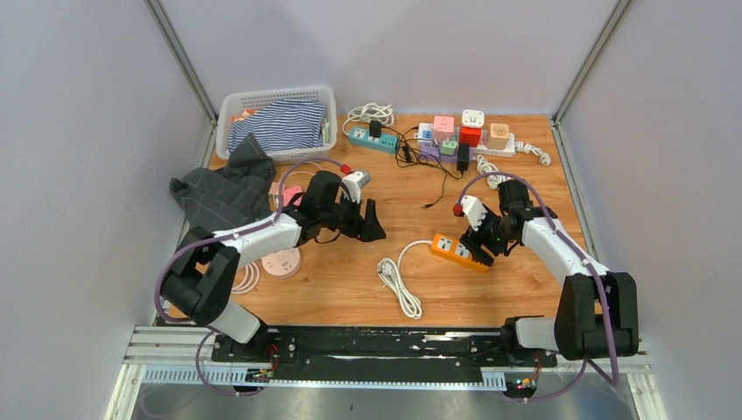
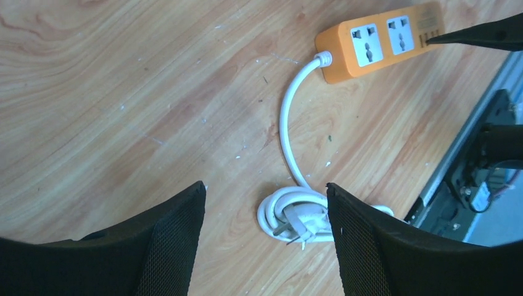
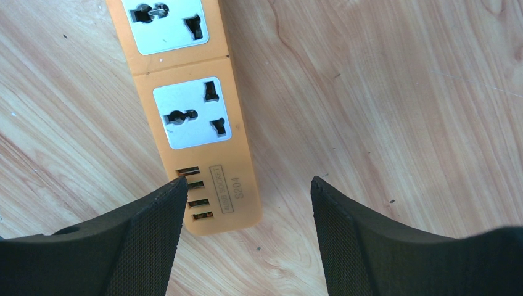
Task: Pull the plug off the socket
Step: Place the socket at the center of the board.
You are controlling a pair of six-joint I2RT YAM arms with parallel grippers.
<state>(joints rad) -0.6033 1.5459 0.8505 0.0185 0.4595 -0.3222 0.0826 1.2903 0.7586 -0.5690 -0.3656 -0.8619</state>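
Note:
An orange power strip (image 1: 457,251) lies on the wooden table right of centre. Both of its sockets are empty in the right wrist view (image 3: 185,117) and the left wrist view (image 2: 382,40). Its white cord (image 1: 398,282) runs to a coil at the front, and the white plug (image 2: 297,223) lies loose on that coil. My right gripper (image 1: 483,249) is open, with its jaws astride the strip's USB end (image 3: 248,180). My left gripper (image 1: 369,227) is open and empty above bare table, left of the strip, with the coil seen between its jaws (image 2: 265,186).
A white basket (image 1: 227,109) with striped cloth stands at the back left, and a grey cloth (image 1: 219,192) lies in front of it. A teal power strip (image 1: 372,138) and a strip with coloured adapters (image 1: 464,136) lie at the back. A pink round object (image 1: 282,261) sits under the left arm.

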